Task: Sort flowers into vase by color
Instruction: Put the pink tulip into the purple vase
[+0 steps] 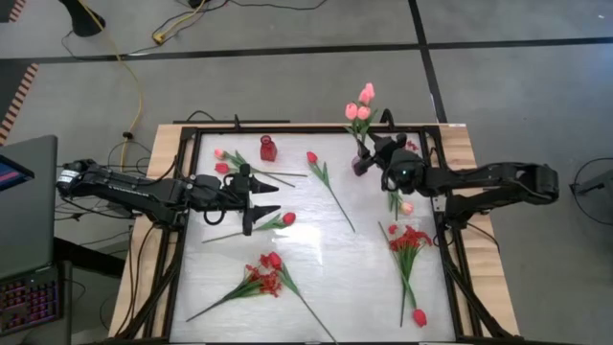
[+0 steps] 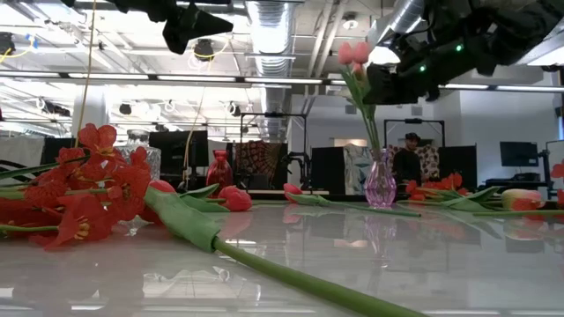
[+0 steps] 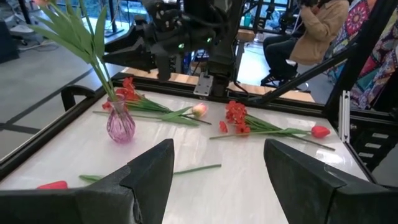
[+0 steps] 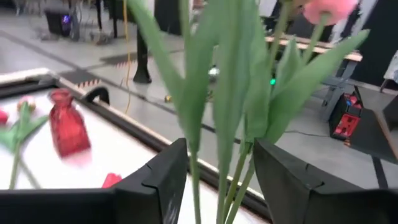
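Note:
A purple glass vase (image 1: 359, 165) (image 2: 381, 180) stands at the table's far right and holds pink tulips (image 1: 360, 105) (image 2: 354, 55). My right gripper (image 1: 375, 151) (image 4: 221, 152) is open at the height of their stems (image 4: 239, 124), one finger on either side. A red vase (image 1: 268, 149) (image 4: 67, 129) stands at the far side, left of centre. My left gripper (image 1: 264, 199) (image 3: 217, 174) is open and hovers above a red tulip (image 1: 285, 219) lying left of centre. More flowers lie on the table: pink tulips (image 1: 224, 160), red tulips (image 1: 313, 159) and red sprays (image 1: 265, 278) (image 1: 410, 240). My right gripper's fingers (image 4: 155, 180) stand level on either side of the pink tulips' stems and leaves, which rise upright from the purple vase. I cannot tell whether either finger touches them.
A pink tulip (image 1: 407, 206) and a red tulip (image 1: 419, 317) lie near the right edge. A dark frame (image 1: 192, 134) rims the white table top. Bare surface shows in the middle (image 1: 326, 259). A person (image 3: 317, 28) sits beyond the table's right side.

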